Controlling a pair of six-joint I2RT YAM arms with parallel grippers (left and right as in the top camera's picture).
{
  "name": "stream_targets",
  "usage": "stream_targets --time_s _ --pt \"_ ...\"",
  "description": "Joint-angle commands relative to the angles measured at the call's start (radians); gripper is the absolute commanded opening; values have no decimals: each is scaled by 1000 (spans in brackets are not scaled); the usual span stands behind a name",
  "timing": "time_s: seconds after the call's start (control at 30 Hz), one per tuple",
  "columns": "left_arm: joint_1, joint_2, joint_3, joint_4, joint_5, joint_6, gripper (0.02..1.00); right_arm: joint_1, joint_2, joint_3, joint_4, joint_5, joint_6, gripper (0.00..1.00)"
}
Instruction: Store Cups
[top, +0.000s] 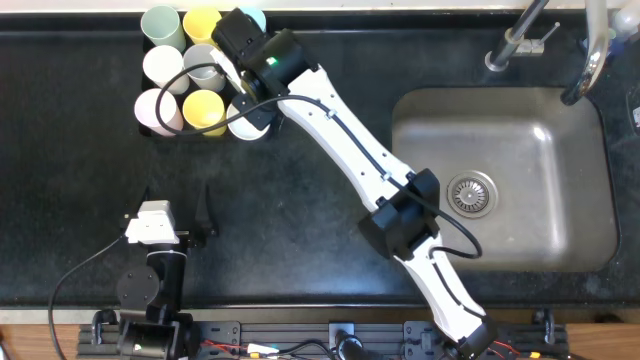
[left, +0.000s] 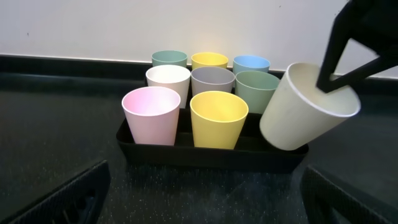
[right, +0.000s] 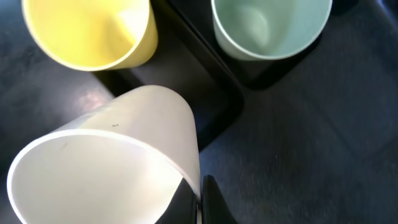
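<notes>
Top view puts the left tool (top: 177, 203) at the near left of the bench (top: 330, 240), its fingers spread wide with nothing between them. It is well apart from the cups, which looks like a parked position.

Further along, the black tray (left: 211, 158) holds eight cups in rows of three. A pink cup (left: 151, 115) and a yellow cup (left: 219, 118) stand in front, and the front corner slot beside the yellow one is free.

The white cup (left: 308, 109) hangs tilted over that slot. The right tool (left: 329, 78) is clamped on its rim, apparently with one finger inside, likely so the base can be lowered in between its neighbours. Whether the base already touches the tray I cannot tell.

At far right is the sink (top: 420, 200).

No print or label can be read on any cup.
</notes>
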Motion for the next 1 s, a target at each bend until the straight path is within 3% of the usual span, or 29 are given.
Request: stream_targets --time_s 0.03,0.43,1.0 --pt "-2 -10 -1 -1 -12 22 998 -8 -3 23 27 12 15 45" --pt "-2 -10 -1 -1 -12 22 998 -14 47 22 39 57 14 45" --pt "-2 -10 -1 -1 -12 22 998 -20 72 21 44 53 13 45"
